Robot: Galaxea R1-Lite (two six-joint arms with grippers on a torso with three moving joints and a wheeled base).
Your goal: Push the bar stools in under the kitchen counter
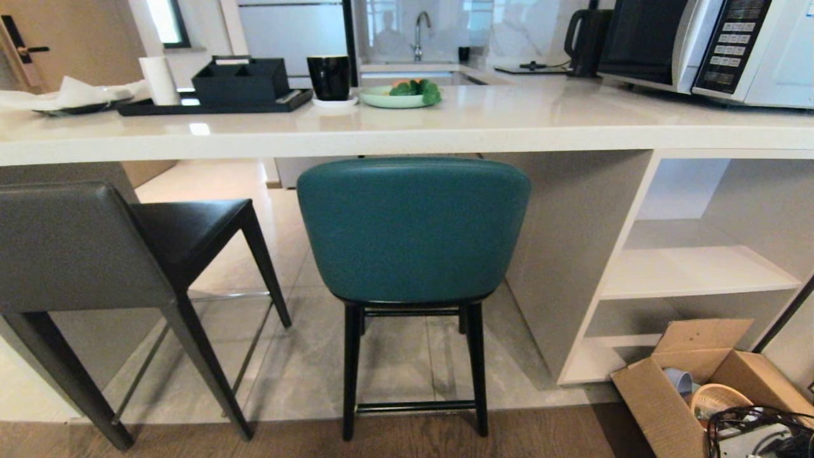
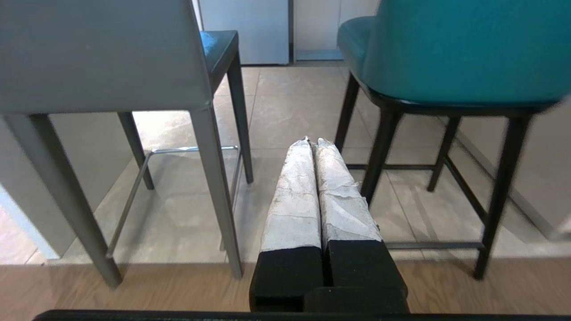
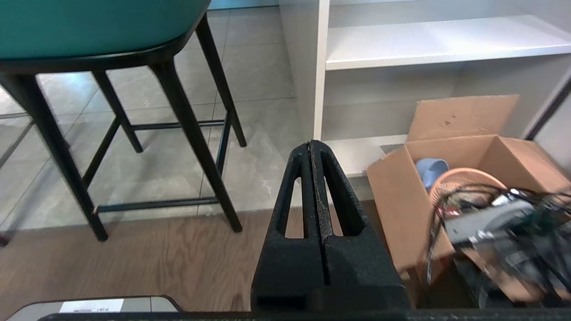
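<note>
Nearest to the robot, the left gripper (image 2: pixel 312 141) hangs low over the wooden floor with its white-wrapped fingers (image 2: pixel 292 191) pressed together on nothing, pointing at the gap between the two stools. The right gripper (image 3: pixel 311 145) also sits low with its black fingers (image 3: pixel 339 187) together and empty, aimed at the floor between the teal stool and a cardboard box (image 1: pixel 661 394) of cables and small items.

Next comes the teal stool (image 1: pixel 413 229), upright, its rounded back turned to the robot and its seat facing the kitchen counter (image 1: pixel 445 124). Its rear black legs stand at the seam where wood meets tile, and the top of its back lies just below the counter's front edge. To the left of the teal stool stands the dark grey stool (image 1: pixel 82 248), its boxy back nearer the robot and angled, its seat pointing toward the counter and somewhat toward the teal stool.

Beyond both, the counter's long slab runs side to side, with open white shelves (image 1: pixel 693 270) under its right end. On top are a black tray (image 1: pixel 210 102), a black cup (image 1: pixel 329 76), a green plate (image 1: pixel 397 97) and a microwave (image 1: pixel 706 44).
</note>
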